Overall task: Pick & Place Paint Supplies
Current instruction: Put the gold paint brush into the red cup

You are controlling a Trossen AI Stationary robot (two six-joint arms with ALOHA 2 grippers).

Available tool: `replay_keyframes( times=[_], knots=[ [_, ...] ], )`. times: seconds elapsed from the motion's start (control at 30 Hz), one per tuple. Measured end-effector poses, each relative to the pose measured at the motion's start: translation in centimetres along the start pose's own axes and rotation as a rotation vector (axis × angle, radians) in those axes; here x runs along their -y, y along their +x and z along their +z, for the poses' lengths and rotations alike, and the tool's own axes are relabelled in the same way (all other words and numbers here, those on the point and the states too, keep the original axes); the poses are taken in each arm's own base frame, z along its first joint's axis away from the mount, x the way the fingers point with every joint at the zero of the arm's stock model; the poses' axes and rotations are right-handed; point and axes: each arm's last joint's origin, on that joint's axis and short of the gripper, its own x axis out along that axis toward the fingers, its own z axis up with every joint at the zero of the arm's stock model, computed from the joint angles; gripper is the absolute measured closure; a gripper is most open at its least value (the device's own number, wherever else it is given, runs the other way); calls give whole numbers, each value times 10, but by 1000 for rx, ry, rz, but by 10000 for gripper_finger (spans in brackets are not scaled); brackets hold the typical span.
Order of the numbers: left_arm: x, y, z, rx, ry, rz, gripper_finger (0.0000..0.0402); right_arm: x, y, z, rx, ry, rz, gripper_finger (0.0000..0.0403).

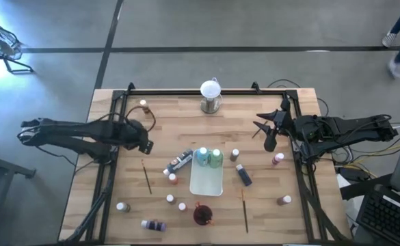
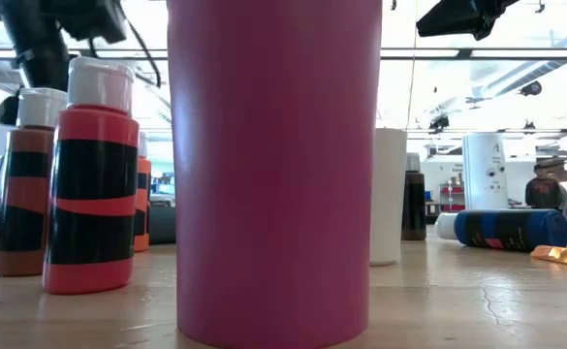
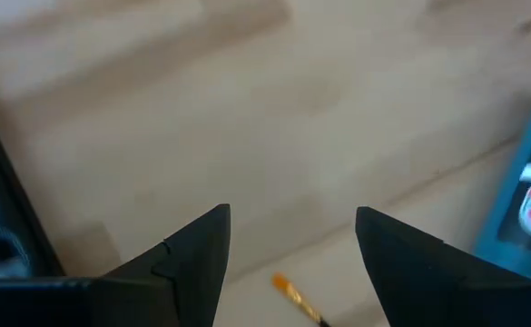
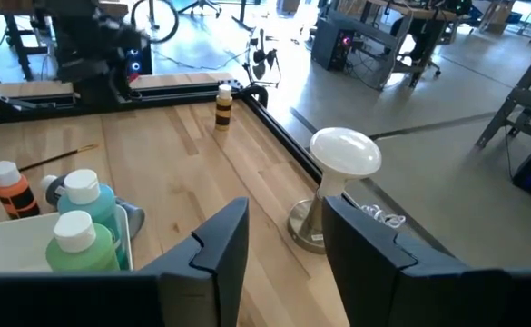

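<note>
Wooden planks are forming the surface (image 1: 268, 222), and 13 white-capped paint bottles are showing on it from above, along with 3 thin brushes.

The left pincer (image 1: 147, 145) is hovering with its fingers spread and nothing between them. 1 brush (image 1: 146, 176) is lying just in front of it, with its orange tip peeking between the fingers in the left wrist view. 1 brown bottle (image 1: 143, 104) is standing alone behind this pincer, near the back rail.

The right pincer (image 1: 269, 142) is hanging above the surface, its 2 fingers apart and gripping nothing. 1 white globe on a metal base (image 1: 211, 96) is standing near it, toward the back edge. 1 pink bottle (image 1: 277, 158) is standing just beside this pincer.

Between the 2 pincers, 1 white tray (image 1: 207, 183) is carrying 2 upright bottles, 1 teal (image 1: 202, 156) and 1 green (image 1: 216, 158). 1 dark blue bottle (image 1: 243, 174) is lying beside the tray on the right pincer's side. Another brush (image 1: 245, 210) and 1 dark red cup (image 1: 202, 214) are sitting well apart from both pincers, toward the front edge.
</note>
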Motion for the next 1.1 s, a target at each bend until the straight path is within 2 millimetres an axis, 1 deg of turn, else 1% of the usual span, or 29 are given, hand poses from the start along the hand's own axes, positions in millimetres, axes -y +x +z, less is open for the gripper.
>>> replay_keyframes(
  times=[0.13,0.4,0.6,0.83,1.1],
  knots=[
    [-3,7,-9,-56,-76,8,159,0,0,0,0,3,0,250],
    [-2,10,-17,-64,-191,17,159,0,0,0,0,-5,0,228],
    [-6,21,-26,-58,-279,34,159,0,0,0,0,-8,0,223],
    [0,37,-36,-94,-321,-11,159,0,0,-2,-17,-37,-2,238],
    [-1,47,-44,-153,-339,88,159,0,0,-4,-34,-58,-3,263]
  ],
)
